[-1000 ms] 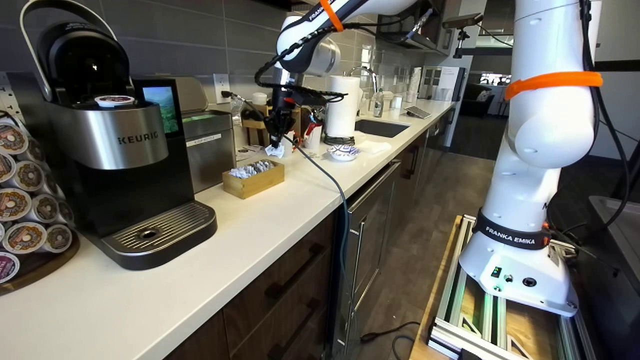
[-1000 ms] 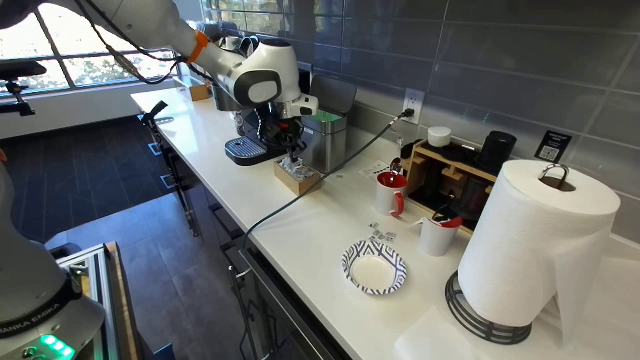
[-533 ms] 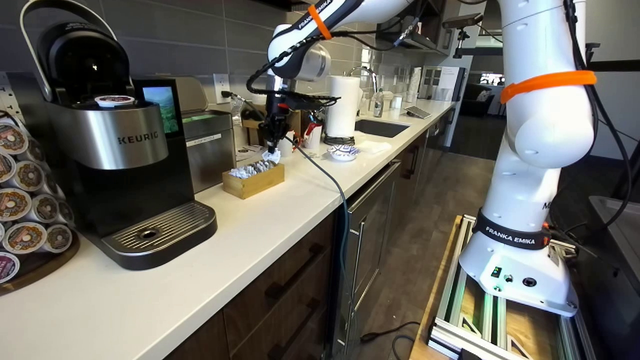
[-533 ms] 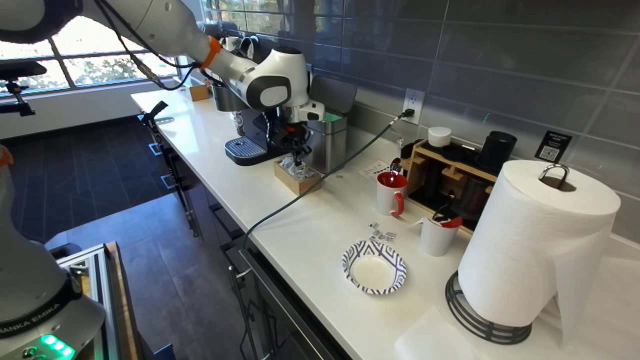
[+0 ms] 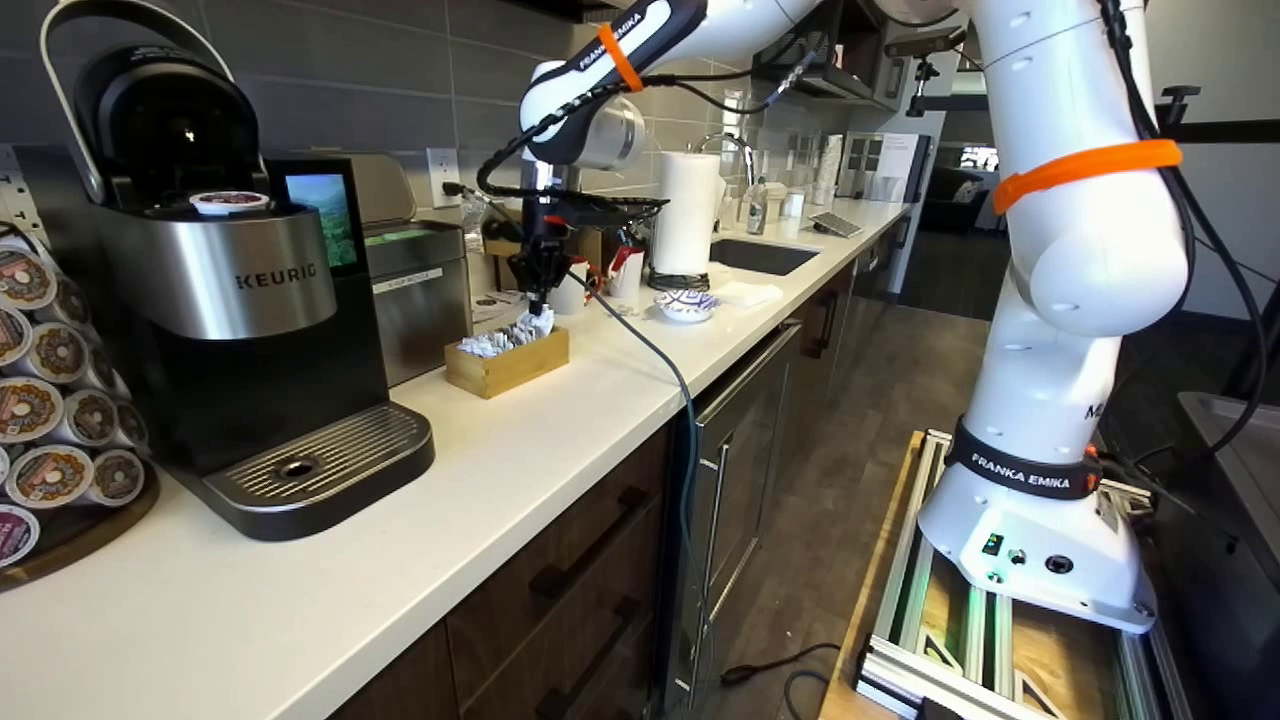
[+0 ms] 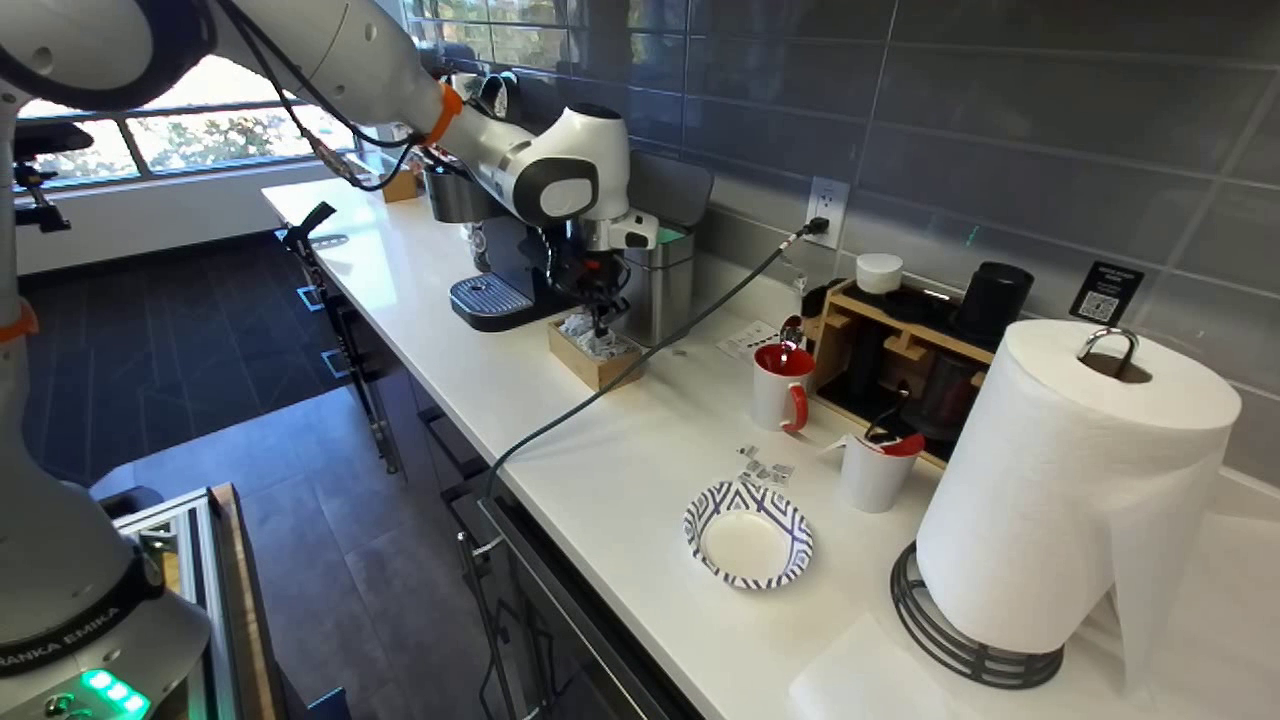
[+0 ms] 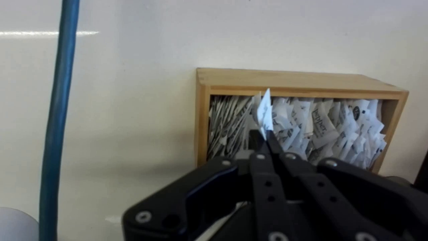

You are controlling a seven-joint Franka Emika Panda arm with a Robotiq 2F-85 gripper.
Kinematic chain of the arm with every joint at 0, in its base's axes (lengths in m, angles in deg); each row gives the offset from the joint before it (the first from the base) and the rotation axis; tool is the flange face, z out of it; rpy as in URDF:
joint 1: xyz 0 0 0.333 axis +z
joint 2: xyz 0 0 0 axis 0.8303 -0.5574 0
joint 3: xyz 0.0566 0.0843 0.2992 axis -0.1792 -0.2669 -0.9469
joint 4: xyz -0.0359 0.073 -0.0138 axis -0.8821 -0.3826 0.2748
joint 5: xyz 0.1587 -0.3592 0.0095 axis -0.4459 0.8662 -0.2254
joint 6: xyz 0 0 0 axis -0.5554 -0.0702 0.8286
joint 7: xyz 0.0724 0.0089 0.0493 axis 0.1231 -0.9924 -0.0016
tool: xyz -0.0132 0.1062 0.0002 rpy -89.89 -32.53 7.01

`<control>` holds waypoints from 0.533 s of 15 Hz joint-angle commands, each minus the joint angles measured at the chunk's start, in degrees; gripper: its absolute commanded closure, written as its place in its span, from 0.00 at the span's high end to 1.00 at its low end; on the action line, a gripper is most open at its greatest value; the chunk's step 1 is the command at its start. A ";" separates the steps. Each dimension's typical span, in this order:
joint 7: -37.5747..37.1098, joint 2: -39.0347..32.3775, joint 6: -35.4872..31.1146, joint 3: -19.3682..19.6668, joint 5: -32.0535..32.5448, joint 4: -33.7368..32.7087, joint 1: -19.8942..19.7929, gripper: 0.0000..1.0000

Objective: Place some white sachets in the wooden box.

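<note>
The wooden box (image 7: pixel 277 78) is pale tan and open-topped; it stands on the counter and shows in both exterior views (image 5: pixel 530 363) (image 6: pixel 580 365). It is packed with upright white sachets (image 7: pixel 322 124), some printed "pepper". My gripper (image 7: pixel 265 135) is shut on a white sachet (image 7: pixel 264 110), which sticks out past the fingertips. In an exterior view the gripper (image 5: pixel 537 303) points down just above the box's far end. I cannot tell whether the held sachet touches those below. Several loose sachets (image 6: pixel 765 470) lie on the counter beside a bowl.
A coffee machine (image 5: pixel 275 265) and steel bin (image 5: pixel 425 300) stand beside the box. A blue cable (image 7: pixel 58 110) crosses the counter near the box. A patterned bowl (image 6: pixel 795 530), mugs (image 6: pixel 775 395) and a paper towel roll (image 6: pixel 1060 500) stand further along.
My gripper has moved down and sideways with the held sachet, from higher up to just above the wooden box's sachets. It has stayed shut. The box has not moved.
</note>
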 commanded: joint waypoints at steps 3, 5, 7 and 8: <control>-0.74 -1.26 1.95 -0.29 0.97 -1.85 0.28 0.01; -0.79 -1.38 2.06 -0.35 1.01 -2.11 0.34 0.02; -0.77 -1.36 2.06 -0.32 1.01 -2.11 0.22 0.02; -0.77 -1.36 2.06 -0.31 1.01 -2.11 0.22 0.02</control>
